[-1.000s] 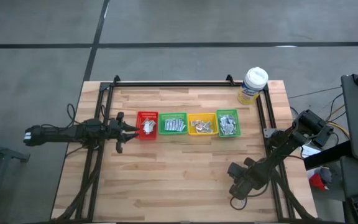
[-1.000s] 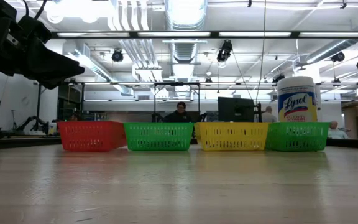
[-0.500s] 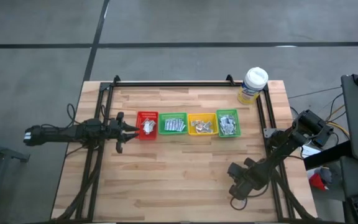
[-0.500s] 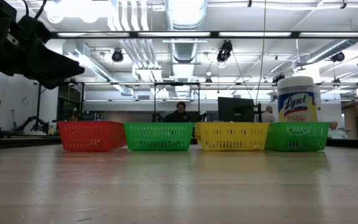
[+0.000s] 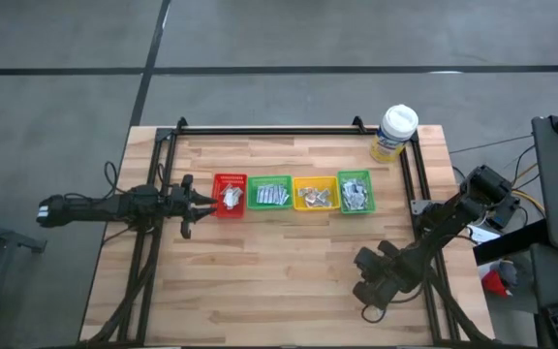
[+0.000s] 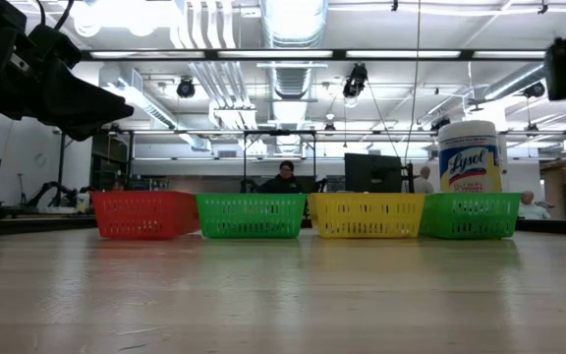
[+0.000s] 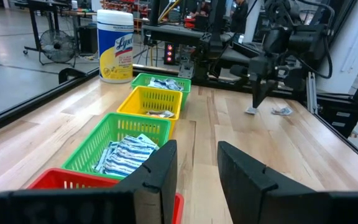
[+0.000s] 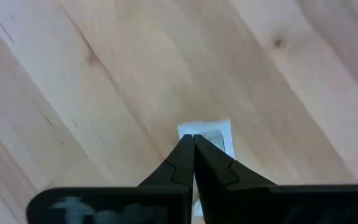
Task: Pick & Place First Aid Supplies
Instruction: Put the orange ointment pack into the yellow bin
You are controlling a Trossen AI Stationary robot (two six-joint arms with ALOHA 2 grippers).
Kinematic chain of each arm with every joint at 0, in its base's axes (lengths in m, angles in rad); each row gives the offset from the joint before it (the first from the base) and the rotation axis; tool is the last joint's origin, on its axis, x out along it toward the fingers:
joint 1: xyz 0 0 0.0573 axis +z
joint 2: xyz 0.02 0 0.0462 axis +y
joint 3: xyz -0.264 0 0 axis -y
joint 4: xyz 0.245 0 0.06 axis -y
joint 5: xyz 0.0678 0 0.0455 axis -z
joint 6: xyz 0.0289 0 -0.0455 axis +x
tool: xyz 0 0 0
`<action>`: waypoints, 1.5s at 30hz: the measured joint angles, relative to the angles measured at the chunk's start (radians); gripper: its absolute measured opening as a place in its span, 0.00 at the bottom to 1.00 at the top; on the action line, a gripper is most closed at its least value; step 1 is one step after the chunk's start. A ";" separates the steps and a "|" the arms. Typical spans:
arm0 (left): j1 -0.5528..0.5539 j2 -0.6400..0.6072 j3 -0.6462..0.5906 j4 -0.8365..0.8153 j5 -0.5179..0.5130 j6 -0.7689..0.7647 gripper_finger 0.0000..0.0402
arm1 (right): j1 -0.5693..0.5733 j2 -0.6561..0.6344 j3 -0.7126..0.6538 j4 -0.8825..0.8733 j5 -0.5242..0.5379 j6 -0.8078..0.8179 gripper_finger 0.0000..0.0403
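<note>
While right gripper [image 8: 193, 140] clenched on small white sachet [image 8: 211, 134] low over bare wood at near-right table corner: bin row [image 5: 294, 194] well apart, toward table's far middle; left gripper [image 5: 199, 202] parted, empty, beside red bin [image 5: 229, 180]

A: What colours are the four bins in the row?
B: Red bin [image 5: 229, 195], green bin [image 5: 269, 194], yellow bin [image 5: 314, 195], then another green bin [image 5: 355, 192], all lattice-walled.
A: And the bench [image 5: 289, 281]?
B: Pale wood planks with darker grain streaks.
A: The tub [image 5: 394, 133]?
B: Yellow body, white lid, blue lettering.
A: The sachet [image 8: 209, 138] under the right end effector [image 8: 193, 138]?
B: White edged, greyish centre; the fingers [image 8: 219, 171] are black.
</note>
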 joint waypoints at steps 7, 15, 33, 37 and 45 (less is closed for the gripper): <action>0.000 0.000 0.000 0.000 0.000 0.000 0.28 | -0.002 -0.061 0.000 0.035 0.121 -0.012 0.02; 0.000 0.000 0.000 0.000 0.000 0.000 0.28 | -0.002 -0.088 0.003 0.058 0.123 -0.060 0.02; 0.000 0.000 0.000 -0.001 0.000 0.001 0.28 | 0.005 -0.080 0.003 0.048 -0.314 -0.036 0.02; 0.000 0.000 0.000 -0.001 0.000 0.001 0.28 | 0.005 -0.080 0.003 0.047 -0.317 0.000 0.07; 0.000 0.000 0.000 -0.001 0.000 0.001 0.28 | 0.005 -0.079 -0.025 0.027 -0.299 0.025 0.28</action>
